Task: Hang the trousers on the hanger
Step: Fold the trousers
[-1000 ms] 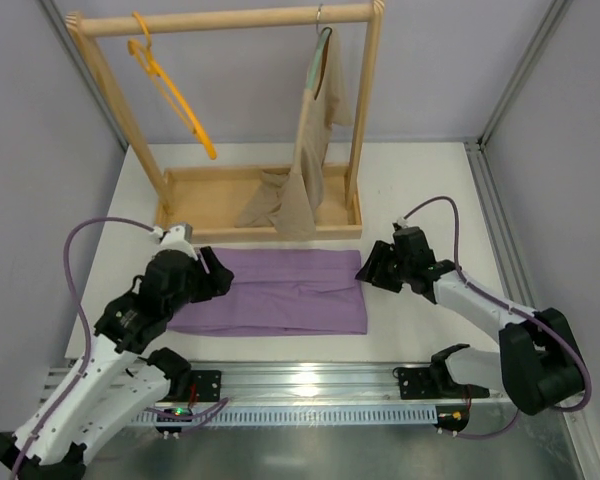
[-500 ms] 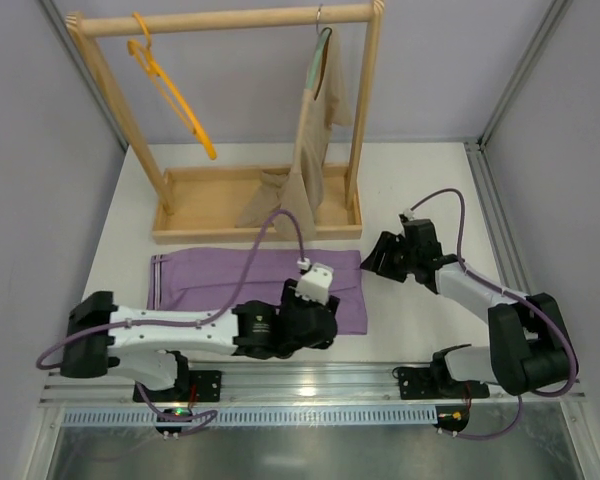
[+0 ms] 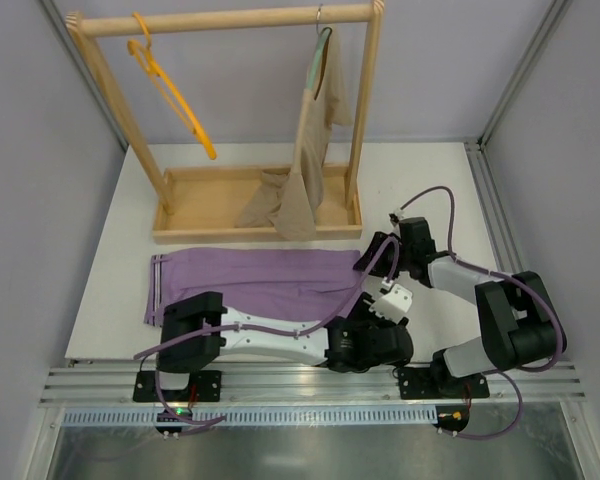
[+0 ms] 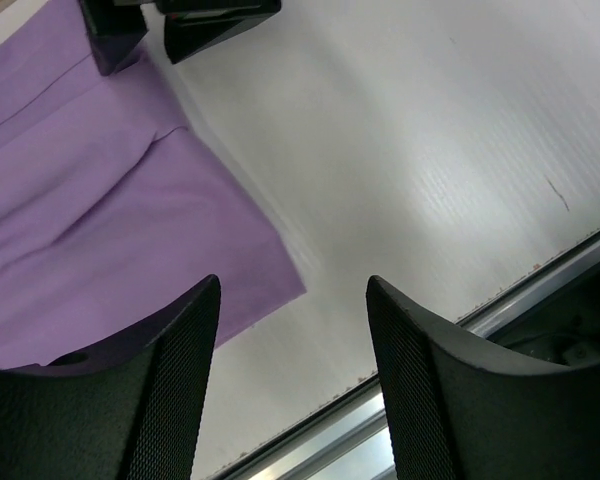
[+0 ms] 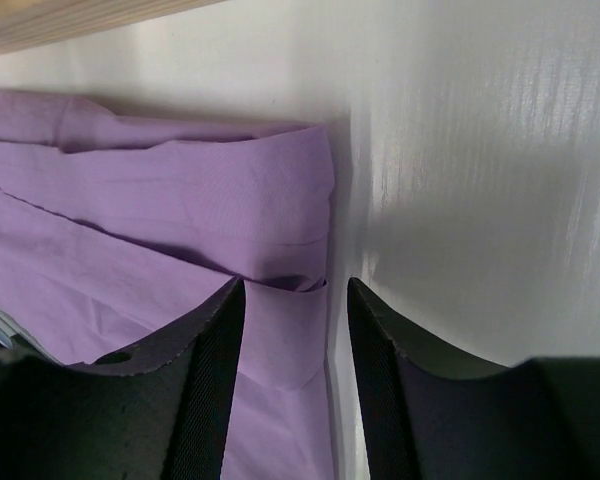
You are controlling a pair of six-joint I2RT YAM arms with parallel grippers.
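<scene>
The lilac trousers (image 3: 260,280) lie flat on the white table, waistband stripes at the left end. The orange-yellow hanger (image 3: 170,95) hangs on the wooden rack's rail at the left. My left gripper (image 3: 377,342) is open and empty, low over the table just off the trousers' front right corner (image 4: 100,200); in its wrist view the gripper (image 4: 292,285) frames that corner. My right gripper (image 3: 368,262) is open at the trousers' far right end. In its wrist view the gripper (image 5: 295,285) straddles the folded hem (image 5: 290,330), not closed on it.
The wooden rack (image 3: 230,20) with its tray base stands at the back. A beige garment (image 3: 305,170) hangs from a grey-green hanger (image 3: 320,55) on the right of the rail. A metal rail (image 3: 300,380) runs along the near table edge.
My left arm has swung from the trousers' left end across the front to their front right corner, baring the waistband. My right gripper has stayed at the trousers' right hem.
</scene>
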